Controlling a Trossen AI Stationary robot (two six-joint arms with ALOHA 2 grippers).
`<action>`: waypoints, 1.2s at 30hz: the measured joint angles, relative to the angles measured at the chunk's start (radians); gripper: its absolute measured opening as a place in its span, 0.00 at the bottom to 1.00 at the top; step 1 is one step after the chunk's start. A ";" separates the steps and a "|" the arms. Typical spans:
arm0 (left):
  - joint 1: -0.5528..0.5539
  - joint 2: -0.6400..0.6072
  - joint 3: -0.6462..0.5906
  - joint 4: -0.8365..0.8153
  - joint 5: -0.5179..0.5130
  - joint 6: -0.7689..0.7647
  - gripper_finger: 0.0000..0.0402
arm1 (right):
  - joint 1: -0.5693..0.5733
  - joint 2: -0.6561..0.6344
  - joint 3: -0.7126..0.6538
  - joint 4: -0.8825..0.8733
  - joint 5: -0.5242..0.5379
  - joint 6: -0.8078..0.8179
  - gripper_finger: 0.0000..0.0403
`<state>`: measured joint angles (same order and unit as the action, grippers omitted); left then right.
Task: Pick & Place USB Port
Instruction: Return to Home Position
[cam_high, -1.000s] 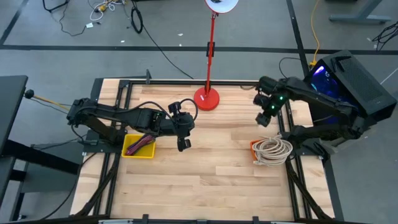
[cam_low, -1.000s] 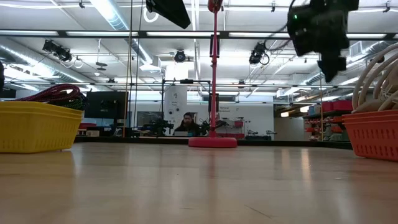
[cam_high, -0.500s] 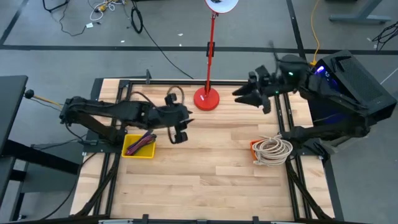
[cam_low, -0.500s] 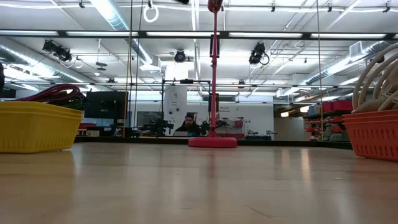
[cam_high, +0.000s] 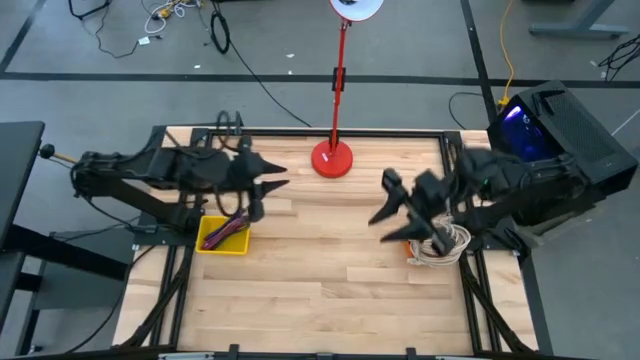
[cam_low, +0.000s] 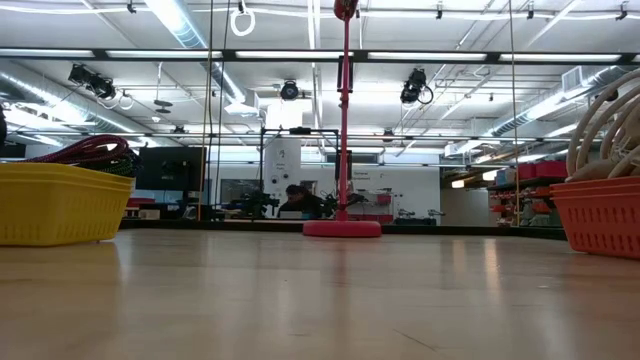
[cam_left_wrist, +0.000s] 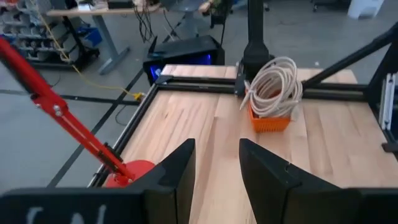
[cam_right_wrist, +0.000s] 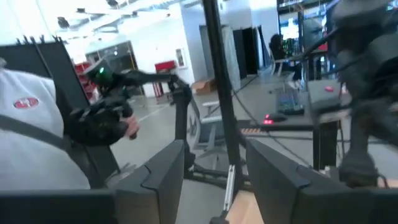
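Moved: Your left gripper (cam_left_wrist: 216, 149) has drawn back from the middle of the table (cam_high: 330, 290) toward its own side. It now sits just behind the yellow bin (cam_high: 222, 249), near the red lamp base (cam_high: 332, 158). Your right gripper (cam_right_wrist: 214, 149), at the rear rail half a second ago, has swung forward and shows as a blur just inboard of the orange bin (cam_left_wrist: 270, 122).

Unmoved: Both bins, their contents and the lamp stand exactly where they were.

Left gripper: Its two fingers stand well apart with nothing between them. Only bare wood and the far bin show through the gap.

Right gripper: Its fingers are also spread and empty, and its wrist camera looks out into the room rather than at the table.

Cable: The pale coiled cable (cam_left_wrist: 270, 87) is heaped in the orange bin and rises above its rim. It touches neither gripper. The dark red cables (cam_high: 228, 230) lie in the yellow bin.

Why: The open, empty fingers fit a drop already made. Neither arm shows in the low view, so you have both held well above the tabletop. The arms appear to be folding toward their rest poses, with the right one in mid-swing.
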<state>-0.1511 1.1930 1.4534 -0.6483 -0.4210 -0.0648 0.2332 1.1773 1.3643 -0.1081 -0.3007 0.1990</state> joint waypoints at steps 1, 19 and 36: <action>0.000 -0.023 -0.024 0.011 0.000 0.000 0.33 | 0.030 0.011 0.000 0.000 0.029 -0.004 0.43; -0.151 -0.543 -0.863 0.492 0.015 -0.427 0.33 | 0.266 0.110 -0.434 0.525 0.462 0.133 0.43; -0.185 -0.569 -0.956 0.527 0.029 -0.440 0.33 | 0.264 0.108 -0.926 1.410 0.353 0.104 0.43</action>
<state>-0.3359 0.6235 0.4976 -0.1216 -0.3921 -0.5045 0.4969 1.2850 0.4386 1.3023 0.0525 0.3027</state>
